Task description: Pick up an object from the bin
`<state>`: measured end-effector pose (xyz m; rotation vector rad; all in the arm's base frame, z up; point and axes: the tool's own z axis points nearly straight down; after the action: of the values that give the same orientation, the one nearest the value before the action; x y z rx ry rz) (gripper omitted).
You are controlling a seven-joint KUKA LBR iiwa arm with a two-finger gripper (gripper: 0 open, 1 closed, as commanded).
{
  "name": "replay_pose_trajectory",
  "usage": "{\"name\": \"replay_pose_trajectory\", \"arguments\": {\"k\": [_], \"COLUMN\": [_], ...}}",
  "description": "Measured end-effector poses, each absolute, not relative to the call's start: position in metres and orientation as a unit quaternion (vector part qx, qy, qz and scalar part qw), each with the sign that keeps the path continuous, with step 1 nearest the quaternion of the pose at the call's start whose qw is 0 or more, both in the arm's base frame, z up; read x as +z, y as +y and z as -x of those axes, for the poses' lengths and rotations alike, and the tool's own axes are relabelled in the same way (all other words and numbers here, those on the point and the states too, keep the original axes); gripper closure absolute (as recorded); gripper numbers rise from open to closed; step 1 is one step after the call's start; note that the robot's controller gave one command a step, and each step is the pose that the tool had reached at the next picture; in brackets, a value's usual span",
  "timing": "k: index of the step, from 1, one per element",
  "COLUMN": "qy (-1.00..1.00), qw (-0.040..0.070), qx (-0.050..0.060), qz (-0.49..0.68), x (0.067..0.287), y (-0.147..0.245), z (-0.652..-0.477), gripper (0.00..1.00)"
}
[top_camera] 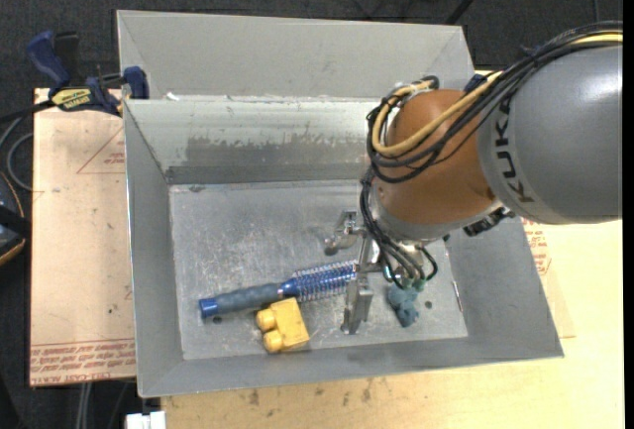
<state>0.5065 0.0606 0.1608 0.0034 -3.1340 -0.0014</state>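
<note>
Blue brush (267, 291) lies on the near-centre floor of the bin (149, 219), its bristle end between the gripper's (350, 270) spread fingers, not clamped. Risk: a grip on the very tip may slip or pivot. Yellow block (281, 326) beside the handle could get dragged along.

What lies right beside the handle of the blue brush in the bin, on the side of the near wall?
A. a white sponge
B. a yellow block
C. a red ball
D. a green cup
B: a yellow block lies right beside the blue handle of the brush, on its near side.
</note>
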Motion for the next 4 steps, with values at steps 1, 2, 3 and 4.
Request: {"name": "replay_pose_trajectory", "arguments": {"k": [1, 2, 3, 4], "qy": [-1.000, -1.000, -1.000, -1.000], "qw": [-0.007, -0.003, -0.002, -0.001], "qx": [-0.002, -0.001, -0.001, -0.001], "qz": [0.014, 0.014, 0.014, 0.015], "x": [0.0711, 0.0736, 0.0750, 0.0760], "y": [0.0560, 0.0570, 0.0576, 0.0580], "z": [-0.5331, -0.5352, -0.5363, -0.5371], "gripper": [0.00, 0.00, 0.00, 0.00]}}
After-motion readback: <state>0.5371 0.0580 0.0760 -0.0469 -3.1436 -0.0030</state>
